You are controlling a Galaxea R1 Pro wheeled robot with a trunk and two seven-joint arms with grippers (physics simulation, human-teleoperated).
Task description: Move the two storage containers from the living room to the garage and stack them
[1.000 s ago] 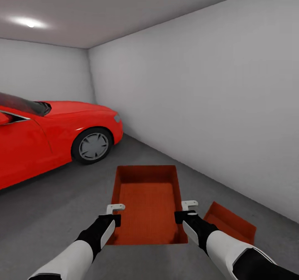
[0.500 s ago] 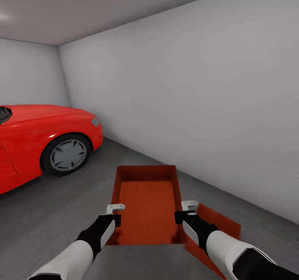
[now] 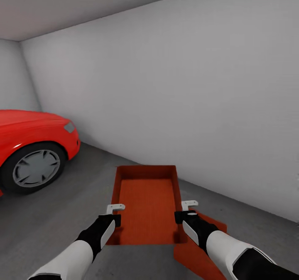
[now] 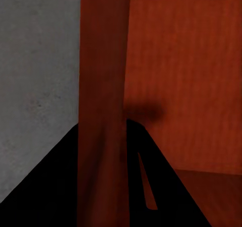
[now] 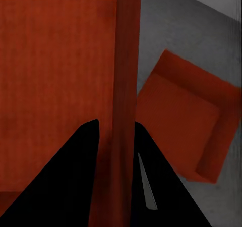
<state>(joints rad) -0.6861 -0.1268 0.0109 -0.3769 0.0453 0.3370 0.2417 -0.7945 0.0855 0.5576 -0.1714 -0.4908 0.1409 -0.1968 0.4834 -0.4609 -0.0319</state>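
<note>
I carry one bin in the garage, left fingers and right fingers each pinching a side wall; the other bin sits on the floor below-right.

Soft, even, faintly shadowed simulator light

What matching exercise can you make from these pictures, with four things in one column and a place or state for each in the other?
Things:
1. held container
2. second container
3. red car
4. right end effector

Places or states:
a. parked at the left by the wall
b. lying on the grey floor
c. clamped on a side wall of a bin
d. carried between both arms

Pairs: 1-d, 2-b, 3-a, 4-c
</note>
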